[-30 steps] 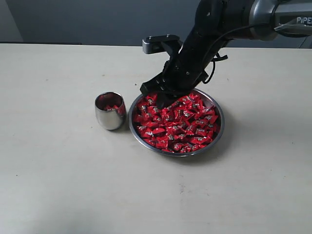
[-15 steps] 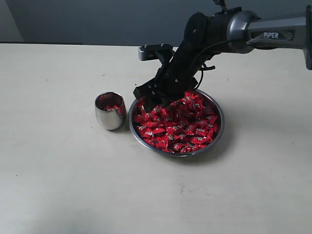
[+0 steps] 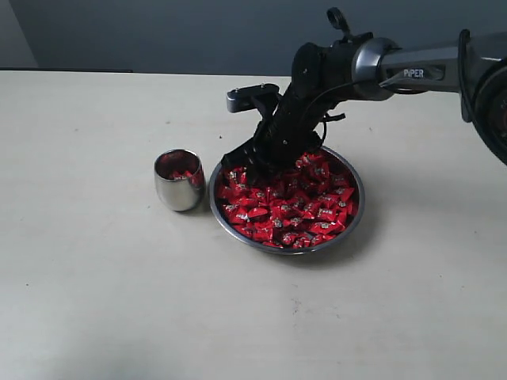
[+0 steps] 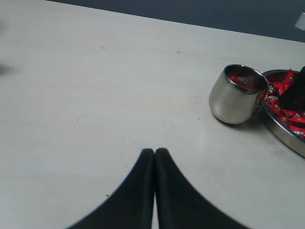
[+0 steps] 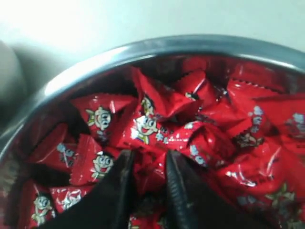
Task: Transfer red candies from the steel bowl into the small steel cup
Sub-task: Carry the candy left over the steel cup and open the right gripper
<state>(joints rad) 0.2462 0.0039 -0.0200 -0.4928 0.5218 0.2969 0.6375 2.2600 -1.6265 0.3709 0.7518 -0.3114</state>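
The steel bowl (image 3: 358, 207) is heaped with red candies (image 3: 289, 202) and stands right of the small steel cup (image 3: 179, 186), which holds a few red candies. My right gripper (image 3: 247, 162) is down in the bowl's far left part. In the right wrist view its fingers (image 5: 148, 157) are pinched narrowly on one red candy (image 5: 151, 174) amid the pile, near the bowl's rim (image 5: 143, 47). My left gripper (image 4: 155, 151) is shut with nothing in it, held well above the bare table, well away from the cup (image 4: 236, 95). It does not show in the exterior view.
The cup nearly touches the bowl's left rim (image 4: 281, 131). The pale tabletop (image 3: 119, 301) spreads wide around both. A dark wall runs behind the table's far edge (image 3: 119, 71).
The right arm has swung and lowered its gripper deeper into the candies at the bowl's far left. Bowl and cup have not moved.
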